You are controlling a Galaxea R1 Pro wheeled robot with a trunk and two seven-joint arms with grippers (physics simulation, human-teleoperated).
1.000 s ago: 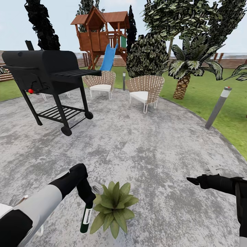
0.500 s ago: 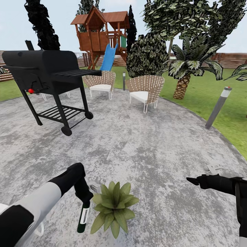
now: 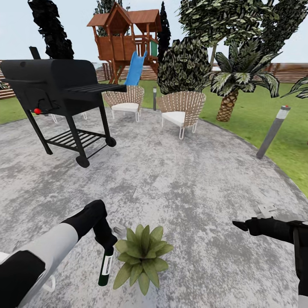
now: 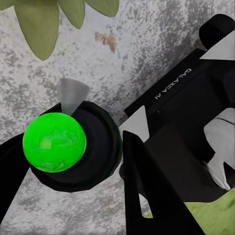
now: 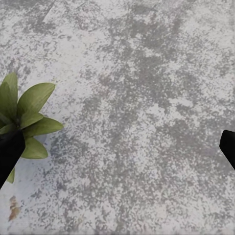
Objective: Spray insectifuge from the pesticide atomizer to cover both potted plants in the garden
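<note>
atomizer nudged toward plant | left fingers clamped on its neck | right fingers spread, empty

Spray bottle: slim dark green, white label, hangs neck-up and near vertical in the left gripper, base just above the grey paving. Potted plant: low rosette of broad pointed green leaves, sits on the paving just beside the bottle, pot hidden.

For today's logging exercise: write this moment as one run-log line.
left gripper: shut on pesticide atomizer | atomizer: beside potted plant, held above grey paving | right gripper: open, holding nothing
</note>
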